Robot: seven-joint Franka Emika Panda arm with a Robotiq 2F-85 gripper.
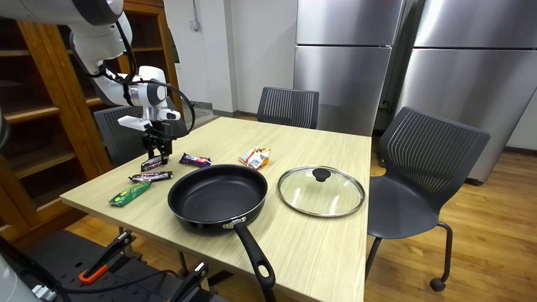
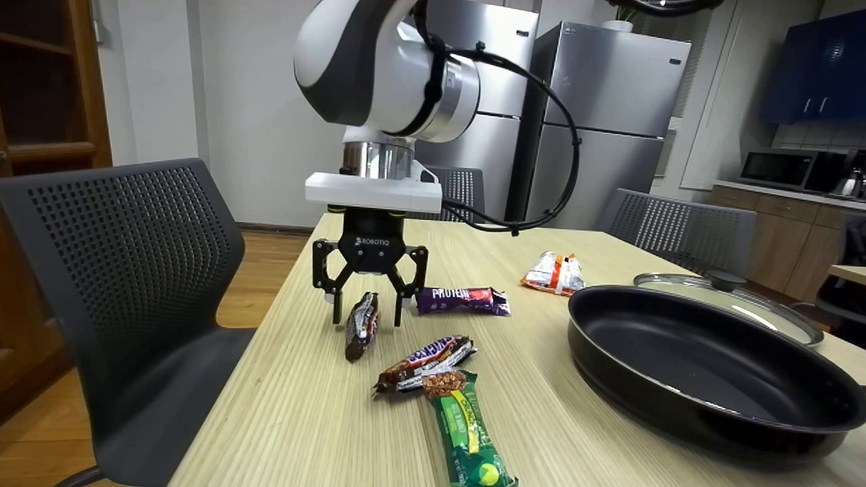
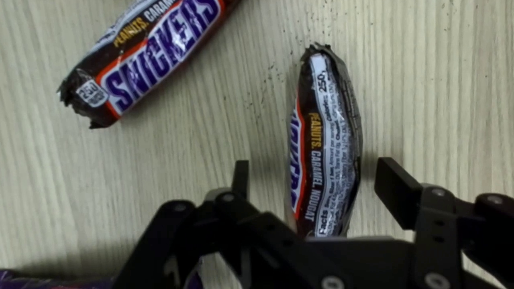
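Observation:
My gripper (image 3: 313, 159) points down with its jaws open around a brown Snickers bar (image 3: 327, 140) lying on the table. In the wrist view gaps show on both sides of the bar, the right one narrower; no grip is visible. The bar's lower end is hidden by the gripper body. A second Snickers bar (image 3: 156, 56) lies slanted at the upper left of that view. In an exterior view it rests against a green-wrapped bar (image 2: 467, 433). Beside the gripper is a purple protein bar (image 2: 463, 301), of which only a sliver shows in the wrist view.
A black frying pan (image 1: 218, 197) sits on the table, its handle jutting past the edge. Next to it lies a glass lid (image 1: 321, 197) with a black knob. A white and orange snack bag (image 1: 256, 158) is farther back. Grey chairs (image 1: 289, 107) surround the table.

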